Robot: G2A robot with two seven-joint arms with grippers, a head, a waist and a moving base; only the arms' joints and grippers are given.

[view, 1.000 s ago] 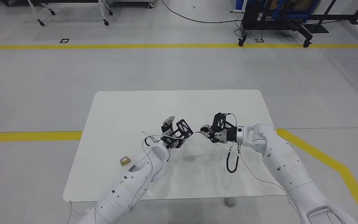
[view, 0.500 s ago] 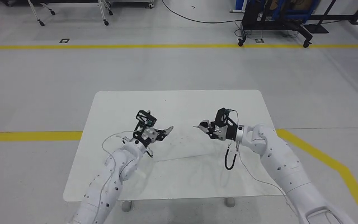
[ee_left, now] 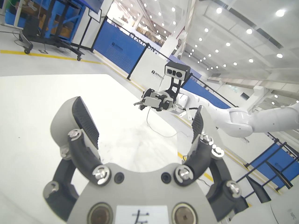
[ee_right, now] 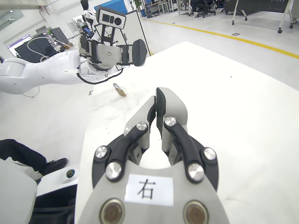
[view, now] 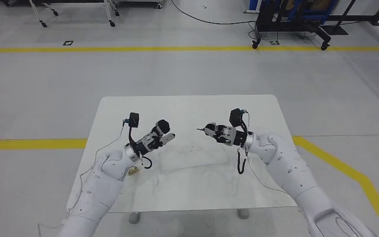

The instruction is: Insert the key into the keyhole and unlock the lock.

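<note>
A small brass padlock (view: 132, 171) lies on the white table (view: 237, 106) near its left edge, beside my left forearm; the right wrist view shows the padlock (ee_right: 119, 90) lying flat with its shackle up. My left gripper (view: 165, 134) hangs open above the table, left of centre, with nothing between its fingers (ee_left: 85, 120). My right gripper (view: 207, 129) faces it from the right, shut on a thin grey key (ee_left: 136, 103) whose tip pokes out toward the left arm. The right gripper's pads (ee_right: 156, 108) press together and hide the key there.
A black cable (view: 240, 166) loops down from the right wrist onto the table. Another cable hangs by the left wrist (view: 144, 161). The far half of the table is bare white surface. Yellow floor lines (view: 41, 143) run past both sides.
My left arm has swung back to the left, away from the right gripper, which it nearly met a second ago. The right gripper has shifted slightly left. The padlock has stayed put.
</note>
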